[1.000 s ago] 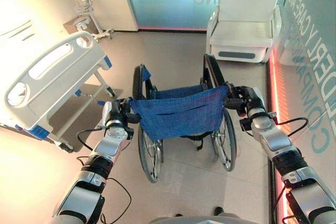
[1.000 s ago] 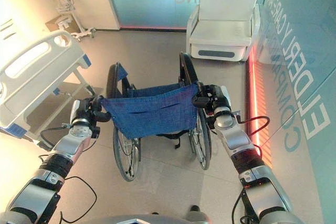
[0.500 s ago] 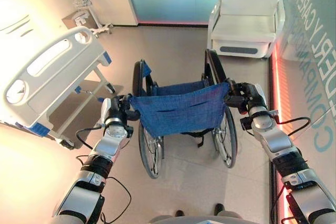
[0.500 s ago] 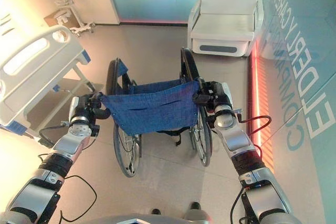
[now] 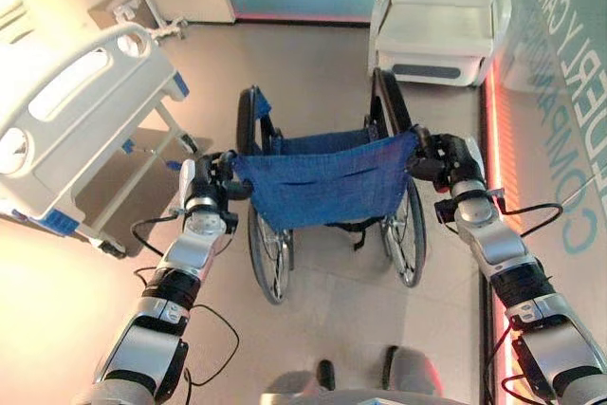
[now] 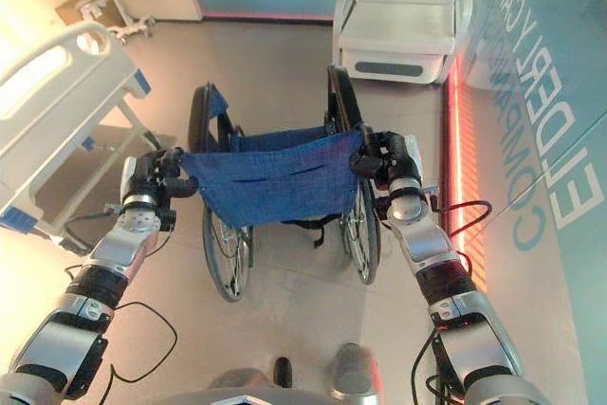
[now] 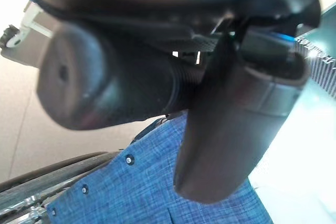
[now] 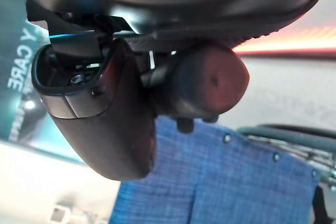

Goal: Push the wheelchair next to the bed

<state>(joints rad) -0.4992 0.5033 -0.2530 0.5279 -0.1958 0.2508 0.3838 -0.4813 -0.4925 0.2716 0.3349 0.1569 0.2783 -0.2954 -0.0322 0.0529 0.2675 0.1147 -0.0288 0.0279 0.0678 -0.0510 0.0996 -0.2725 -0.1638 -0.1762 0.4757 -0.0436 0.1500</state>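
Wheelchair (image 5: 327, 187) stands on the floor (image 5: 313, 82), right of the bed (image 5: 81, 130), apart from it. Left hand (image 5: 204, 198) and right hand (image 5: 453, 163) each have fingers curled round a push handle, the right hold points. Judged: rigid frame, soft blue sling back, rolls easily; smooth tiled floor. White recliner (image 5: 441, 26) ahead; open room between.

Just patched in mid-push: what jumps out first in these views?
The wheelchair with its blue fabric backrest sits dead centre, facing away. The left hand and right hand are each curled round a push handle. The white hospital bed stands ahead on the left, and a white padded chair stands ahead on the right.
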